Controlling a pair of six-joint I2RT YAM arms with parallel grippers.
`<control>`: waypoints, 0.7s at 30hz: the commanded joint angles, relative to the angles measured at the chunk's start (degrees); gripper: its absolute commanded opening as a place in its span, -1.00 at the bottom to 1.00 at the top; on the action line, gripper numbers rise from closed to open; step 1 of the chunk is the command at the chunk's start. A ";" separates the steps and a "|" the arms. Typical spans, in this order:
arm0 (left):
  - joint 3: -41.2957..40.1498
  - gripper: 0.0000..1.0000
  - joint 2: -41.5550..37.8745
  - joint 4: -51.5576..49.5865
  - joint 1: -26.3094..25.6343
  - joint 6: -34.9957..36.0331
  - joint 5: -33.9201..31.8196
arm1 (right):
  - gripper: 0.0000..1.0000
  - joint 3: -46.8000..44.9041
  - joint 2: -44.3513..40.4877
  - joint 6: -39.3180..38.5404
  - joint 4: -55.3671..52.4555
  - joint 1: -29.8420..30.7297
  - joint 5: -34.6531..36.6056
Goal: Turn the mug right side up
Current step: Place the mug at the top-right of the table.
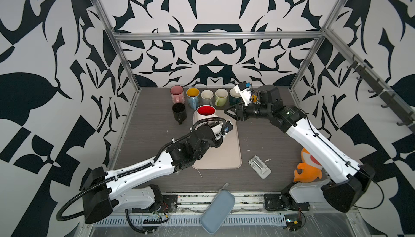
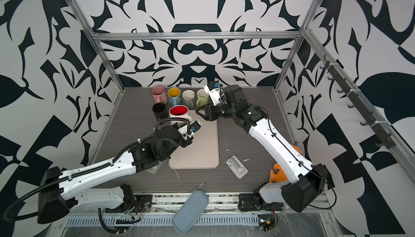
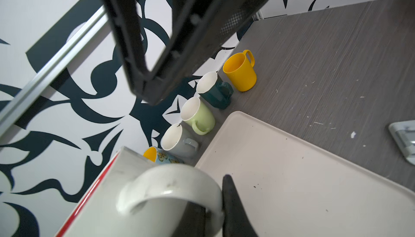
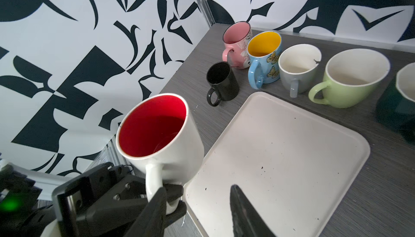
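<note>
The mug [image 1: 206, 112] [image 2: 178, 112] [image 4: 157, 134] is white with a red inside. Its mouth faces up and it leans slightly over the far left corner of the beige tray [image 1: 224, 157] [image 4: 280, 157]. My left gripper [image 3: 213, 202] [image 4: 170, 197] is shut on the mug's white handle [image 3: 168, 184]. One finger sits inside the loop and the other outside it. The mug is lifted well clear of the tray. My right gripper [image 1: 229, 112] [image 2: 201, 112] [image 4: 197, 188] is open over the tray's far end, just right of the mug, holding nothing.
Upright mugs line the back wall: pink [image 1: 177, 93], blue with yellow inside [image 1: 192, 96], grey [image 1: 206, 96], light green [image 1: 221, 96], dark green [image 3: 215, 94] and yellow [image 3: 240, 71]. A black mug [image 1: 179, 111] stands left of the tray. A grey plastic part [image 1: 259, 166], an orange toy [image 1: 307, 168] and a blue-grey case [image 1: 217, 211] lie nearer the front.
</note>
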 commanded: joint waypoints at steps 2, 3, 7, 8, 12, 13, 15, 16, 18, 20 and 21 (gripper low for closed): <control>1.21 -1.00 0.51 8.05 -0.57 12.35 -5.14 | 0.01 4.06 0.01 -3.94 -3.53 -0.14 -3.91; 1.08 -1.00 0.78 8.60 -0.70 14.02 -5.41 | 0.01 4.72 0.47 -4.65 -4.59 -0.16 -3.91; 0.75 -1.00 2.75 11.01 -1.09 22.14 -6.92 | 0.02 6.24 2.03 -6.02 -7.34 -0.07 -5.24; 0.51 -1.00 3.26 12.09 -1.25 23.90 -7.26 | 0.02 6.33 2.26 -6.15 -7.44 0.06 -5.40; 0.01 -1.00 4.64 14.98 -1.19 29.24 -7.92 | 0.02 6.33 2.74 -6.66 -7.57 0.45 -5.40; 0.11 -1.00 4.64 15.35 -1.17 29.96 -8.00 | 0.02 6.40 2.88 -6.87 -7.59 0.65 -5.47; 0.09 -1.00 6.80 16.53 -1.18 31.10 -7.75 | 0.02 6.57 3.39 -7.17 -7.85 1.13 -5.20; 0.00 -1.00 6.93 17.18 -1.22 31.60 -7.52 | 0.02 6.76 3.73 -7.41 -8.14 1.30 -4.73; -0.02 -1.00 6.95 17.91 -1.18 32.28 -7.00 | 0.02 7.41 4.48 -7.88 -9.22 1.57 -3.79; 0.19 -1.00 7.13 17.94 -1.19 32.47 -6.82 | 0.02 7.80 5.08 -8.10 -9.74 2.05 -3.82; 0.20 -1.00 7.08 18.03 -1.17 32.54 -6.78 | 0.02 7.88 5.34 -8.31 -9.80 2.36 -3.64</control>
